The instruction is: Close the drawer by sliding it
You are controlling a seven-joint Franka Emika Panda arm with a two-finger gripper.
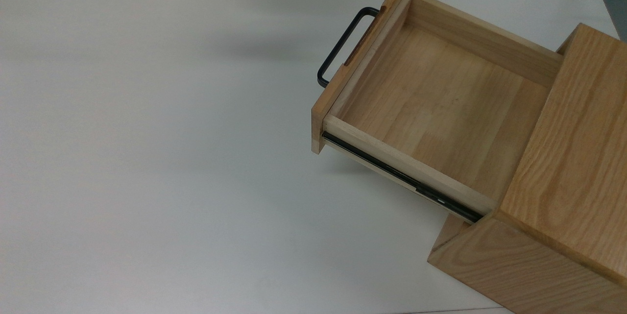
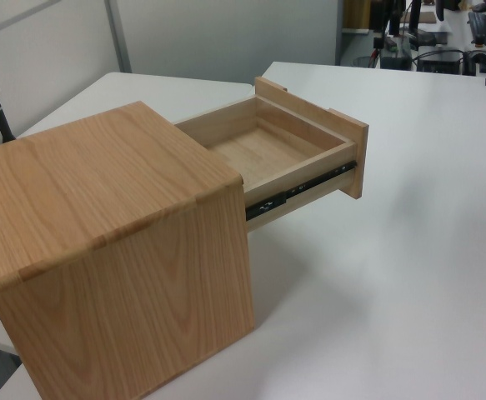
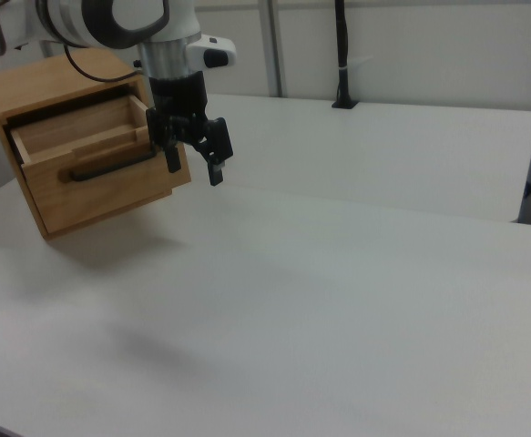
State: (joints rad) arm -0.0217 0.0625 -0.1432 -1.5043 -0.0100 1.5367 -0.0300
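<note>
A shallow light-wood drawer (image 1: 441, 103) stands pulled well out of its oak-grain cabinet (image 1: 553, 216), which sits at about four o'clock in the top view on a broad white table (image 1: 171, 157). The drawer's bare floor is in plain sight, its flat front panel (image 1: 360, 59) faces ten o'clock in that view, a black U-shaped handle (image 1: 340, 44) juts from the panel, and a black side rail (image 1: 406, 177) runs along the near wall. In the left view the cabinet fills the eight o'clock corner, with the drawer reaching toward one o'clock. The table is joined by further white tables behind, with grey partition walls, a black post (image 3: 341, 55) and desk clutter at the room's edges. In the right view the Franka arm's gripper (image 3: 195, 164) hangs above the table with its two fingers parted and empty, appearing just at three o'clock of the drawer front and touching neither panel nor handle.
</note>
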